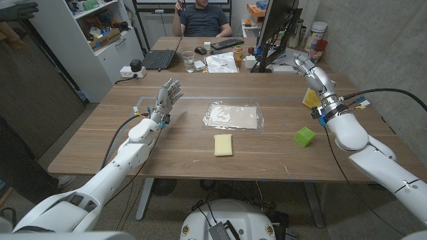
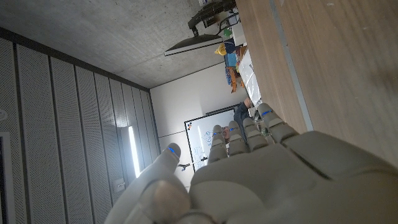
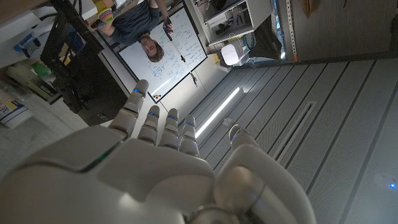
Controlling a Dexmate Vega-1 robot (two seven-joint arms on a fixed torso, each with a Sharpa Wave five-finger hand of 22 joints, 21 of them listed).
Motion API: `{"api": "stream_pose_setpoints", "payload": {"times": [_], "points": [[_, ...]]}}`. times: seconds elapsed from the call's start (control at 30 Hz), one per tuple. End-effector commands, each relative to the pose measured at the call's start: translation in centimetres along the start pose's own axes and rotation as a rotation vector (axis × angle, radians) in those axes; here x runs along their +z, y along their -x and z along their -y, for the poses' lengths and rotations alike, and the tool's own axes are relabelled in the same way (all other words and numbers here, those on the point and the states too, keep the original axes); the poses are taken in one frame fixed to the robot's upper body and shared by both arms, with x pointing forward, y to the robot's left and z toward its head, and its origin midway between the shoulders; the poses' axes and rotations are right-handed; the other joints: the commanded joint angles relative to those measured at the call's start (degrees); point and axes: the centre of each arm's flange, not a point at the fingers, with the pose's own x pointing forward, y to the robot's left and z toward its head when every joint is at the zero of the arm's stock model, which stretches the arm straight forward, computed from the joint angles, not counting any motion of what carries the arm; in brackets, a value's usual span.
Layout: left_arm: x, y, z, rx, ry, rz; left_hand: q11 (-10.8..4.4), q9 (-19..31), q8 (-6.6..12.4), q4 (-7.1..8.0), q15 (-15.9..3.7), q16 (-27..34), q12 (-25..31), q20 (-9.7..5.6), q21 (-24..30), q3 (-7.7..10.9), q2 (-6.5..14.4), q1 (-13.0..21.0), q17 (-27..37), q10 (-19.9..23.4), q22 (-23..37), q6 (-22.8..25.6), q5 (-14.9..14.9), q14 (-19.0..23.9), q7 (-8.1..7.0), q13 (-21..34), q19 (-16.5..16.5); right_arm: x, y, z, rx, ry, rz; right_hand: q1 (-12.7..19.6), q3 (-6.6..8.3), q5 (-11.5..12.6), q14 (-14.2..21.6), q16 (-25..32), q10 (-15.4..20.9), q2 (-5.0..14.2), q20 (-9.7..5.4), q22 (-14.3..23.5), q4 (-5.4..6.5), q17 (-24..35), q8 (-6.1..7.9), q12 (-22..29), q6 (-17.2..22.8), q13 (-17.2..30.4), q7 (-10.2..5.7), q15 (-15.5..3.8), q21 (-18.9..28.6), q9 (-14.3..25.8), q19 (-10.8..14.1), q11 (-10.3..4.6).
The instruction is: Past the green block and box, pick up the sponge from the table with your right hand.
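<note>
Meanwhile sponge (image 1: pixel 223 145) lies beside clear bag (image 1: pixel 232 116)

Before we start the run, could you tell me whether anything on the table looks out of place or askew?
Nothing stands out: the sponge, green block and clear plastic bag lie undisturbed, with both hands raised and empty.
</note>
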Motion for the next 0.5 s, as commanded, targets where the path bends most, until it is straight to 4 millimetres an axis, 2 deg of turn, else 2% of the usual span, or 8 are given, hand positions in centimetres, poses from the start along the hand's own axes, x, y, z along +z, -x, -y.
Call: {"api": "stream_pose_setpoints", "payload": {"times": [0.03, 0.27, 0.5], "points": [[0.1, -0.3, -0.3, -0.006, -0.002, -0.002, 0.09, 0.2, 0.40, -0.06, 0.60, 0.3, 0.3, 0.36, 0.1, -0.18, 0.7, 0.2, 0.1, 0.2, 0.2, 0.6, 0.2, -0.2, -0.02, 0.2, 0.1, 4.8, 1.9, -0.3, -0.024, 0.131, 0.130, 0.4, -0.05, 0.2, 0.1, 0.3, 0.4, -0.24, 0.58, 0.3, -0.51, 0.0, 0.27, 0.1, 0.1, 0.1, -0.24, -0.14, -0.3, 0.2, 0.4, 0.00], [0.4, -0.5, -0.4, -0.015, -0.005, 0.003, 0.04, 0.2, 0.40, -0.06, 0.64, 0.3, 0.4, 0.39, 0.1, -0.23, 0.7, 0.2, 0.1, 0.3, 0.2, 0.6, 0.2, -0.3, 0.00, 0.2, 0.0, 7.6, 3.2, -1.1, -0.038, 0.210, 0.205, 0.5, -0.09, 0.2, 0.5, 0.5, 0.7, -0.29, 0.93, 0.3, -0.79, -0.1, 0.34, 0.3, 0.2, 0.1, -0.43, -0.43, -0.4, 0.2, 0.6, -0.29], [0.6, -0.6, -0.5, -0.022, -0.008, 0.005, 0.07, 0.2, 0.39, -0.05, 0.69, 0.3, 0.3, 0.54, 0.1, -0.30, 0.7, 0.2, 0.1, 0.2, 0.2, 0.6, 0.2, -0.3, -0.08, 0.2, 0.0, 10.5, 4.5, -2.9, -0.057, 0.334, 0.259, 0.7, -0.13, 0.2, 0.8, 0.6, 0.9, -0.42, 1.46, 0.3, -1.13, -0.2, 0.41, 0.4, 0.3, 0.0, -0.74, -0.64, -0.5, 0.2, 1.0, -0.54]]}}
